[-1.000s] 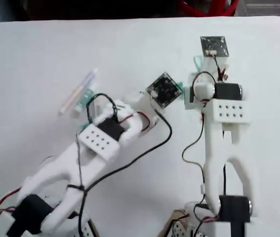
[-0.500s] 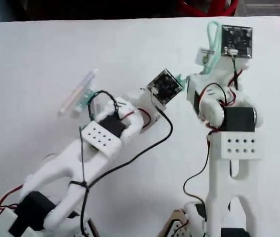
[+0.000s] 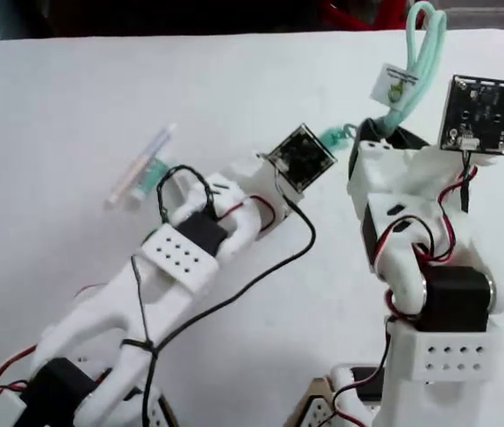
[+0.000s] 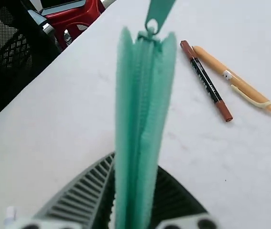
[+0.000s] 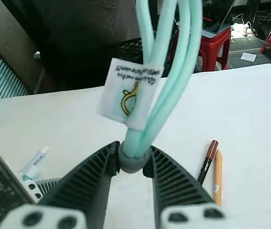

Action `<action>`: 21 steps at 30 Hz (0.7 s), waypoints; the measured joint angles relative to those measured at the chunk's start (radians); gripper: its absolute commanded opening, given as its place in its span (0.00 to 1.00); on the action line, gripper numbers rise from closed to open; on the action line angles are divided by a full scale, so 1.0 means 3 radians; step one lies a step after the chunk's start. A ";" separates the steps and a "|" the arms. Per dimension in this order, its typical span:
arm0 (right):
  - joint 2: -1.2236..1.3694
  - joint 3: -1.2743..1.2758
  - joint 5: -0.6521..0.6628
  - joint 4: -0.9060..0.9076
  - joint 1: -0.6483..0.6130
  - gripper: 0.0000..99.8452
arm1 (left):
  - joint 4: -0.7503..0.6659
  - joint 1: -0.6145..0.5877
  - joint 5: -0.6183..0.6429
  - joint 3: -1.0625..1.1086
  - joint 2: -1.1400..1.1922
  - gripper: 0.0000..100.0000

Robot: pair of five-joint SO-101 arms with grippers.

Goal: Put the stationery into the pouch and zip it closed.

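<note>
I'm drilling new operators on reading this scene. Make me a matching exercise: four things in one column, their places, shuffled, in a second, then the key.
Things:
1. green pouch
2. cord loop
3. brown pen
4. white tube

Places:
A. on the table beside the orange pen
B. gripped at its grey collar by the right hand
C. on the table next to the left arm
D. clamped edge-up in the left hand

Pairs: 1-D, 2-B, 3-A, 4-C.
</note>
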 measured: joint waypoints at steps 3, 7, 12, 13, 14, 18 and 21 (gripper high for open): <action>0.0066 -0.0051 0.0000 0.0026 0.0000 0.02 | 0.0000 0.0000 0.0066 0.0031 -0.0143 0.02; 0.0066 -0.0256 0.0000 0.0205 -0.0164 0.02 | 0.0000 0.0000 0.0087 0.0179 -0.0430 0.02; -0.0010 -0.0690 0.0000 0.0506 -0.0583 0.02 | 0.0000 0.0066 0.0153 0.0225 -0.0593 0.02; -0.0026 -0.0777 0.0000 0.0563 -0.0629 0.02 | 0.0000 0.0113 0.0220 0.0225 -0.0593 0.02; -0.0036 -0.0844 0.0000 0.0619 -0.0650 0.02 | 0.0000 0.0164 0.0286 0.0225 -0.0598 0.02; -0.0046 -0.0956 0.0205 0.0895 -0.0680 0.14 | 0.0000 0.0322 0.0568 0.0230 -0.0711 0.02; -0.0113 -0.1038 0.0414 0.1263 -0.0696 0.19 | 0.0031 0.0307 0.0859 0.0271 -0.0931 0.02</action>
